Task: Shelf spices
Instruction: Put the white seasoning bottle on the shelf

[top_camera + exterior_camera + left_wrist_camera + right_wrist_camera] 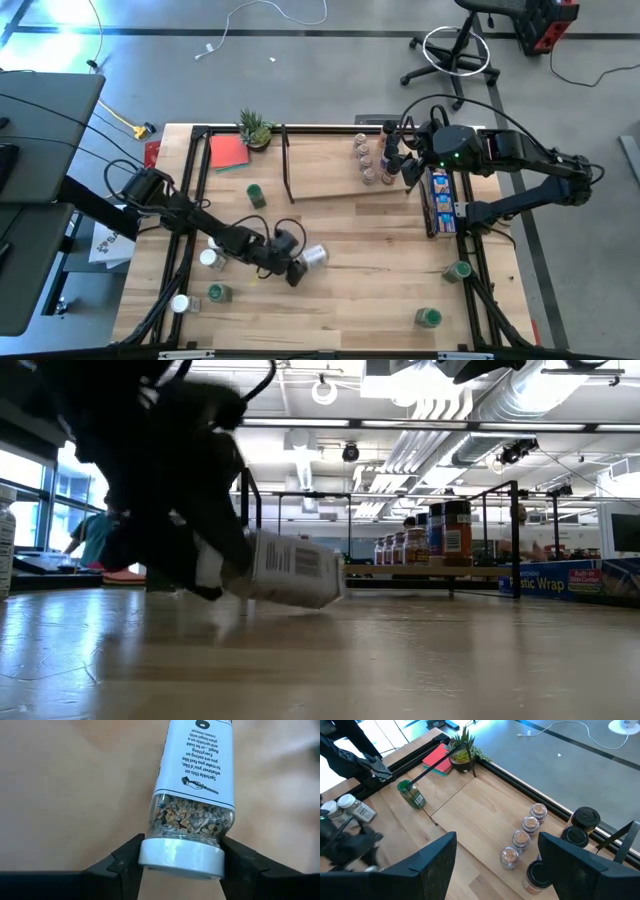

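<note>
Now left tool (297,268) clamps a lying spice jar's (314,256) white cap, base pointing toward the shelf (340,170).

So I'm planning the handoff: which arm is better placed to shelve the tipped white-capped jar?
Left. Its gripper already clamps the white-capped jar mid-table. The right gripper hovers open over the shelf, holding nothing.

- The shelf (330,165) lies at the back of the table (380,270), right of the middle.
- A row of jars (365,160) stands at the shelf's right end, with the right gripper (400,150) over them.
- A long box (440,200) lies just right of the shelf.
- A potted plant (255,128) stands at the back, left of the shelf.
- The left gripper (297,268) holds a tilted jar (314,256) near the table's middle.
- Loose jars stand at the front left (215,292) and front right (430,317).
</note>
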`<state>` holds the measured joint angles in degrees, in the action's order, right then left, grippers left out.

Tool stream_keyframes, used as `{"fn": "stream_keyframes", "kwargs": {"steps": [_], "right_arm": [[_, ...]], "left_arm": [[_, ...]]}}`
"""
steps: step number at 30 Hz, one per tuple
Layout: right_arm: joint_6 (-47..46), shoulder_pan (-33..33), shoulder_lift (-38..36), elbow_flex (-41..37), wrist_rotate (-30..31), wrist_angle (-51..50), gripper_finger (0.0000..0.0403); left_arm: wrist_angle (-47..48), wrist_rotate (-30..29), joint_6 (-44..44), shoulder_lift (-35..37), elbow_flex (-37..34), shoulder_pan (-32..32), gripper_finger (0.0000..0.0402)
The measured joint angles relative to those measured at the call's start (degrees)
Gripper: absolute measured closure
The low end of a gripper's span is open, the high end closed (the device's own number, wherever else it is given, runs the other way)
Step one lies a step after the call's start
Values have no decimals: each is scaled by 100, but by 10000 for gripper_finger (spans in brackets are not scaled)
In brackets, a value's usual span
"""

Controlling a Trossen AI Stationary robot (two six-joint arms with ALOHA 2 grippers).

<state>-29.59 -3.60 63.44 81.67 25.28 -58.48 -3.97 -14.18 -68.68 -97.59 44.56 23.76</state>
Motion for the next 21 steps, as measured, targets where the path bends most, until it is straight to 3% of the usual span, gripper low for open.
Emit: {"fn": "stream_keyframes", "kwargs": {"steps": [3, 7, 10, 14, 17, 21], "right_arm": [[-1, 0, 0, 2, 0, 0, 128], [4, 0, 0, 2, 57, 9, 128], [17, 0, 0, 1, 225, 80, 128], [145, -2, 0, 2, 321, 220, 128], [155, -2, 0, 1, 323, 272, 128], [141, 0, 0, 0, 323, 267, 128]], "left_arm": [[366, 1184, -377, 11, 508, -186, 208], [2068, 2591, -850, 23, 1578, -545, 208], [3743, 3117, -1357, 29, 2430, -836, 208], [5133, 3725, -1528, 38, 3103, -1271, 208], [5601, 4077, -1528, 38, 3190, -1546, 208], [5715, 4982, -1485, -91, 3188, -1915, 208]]}}
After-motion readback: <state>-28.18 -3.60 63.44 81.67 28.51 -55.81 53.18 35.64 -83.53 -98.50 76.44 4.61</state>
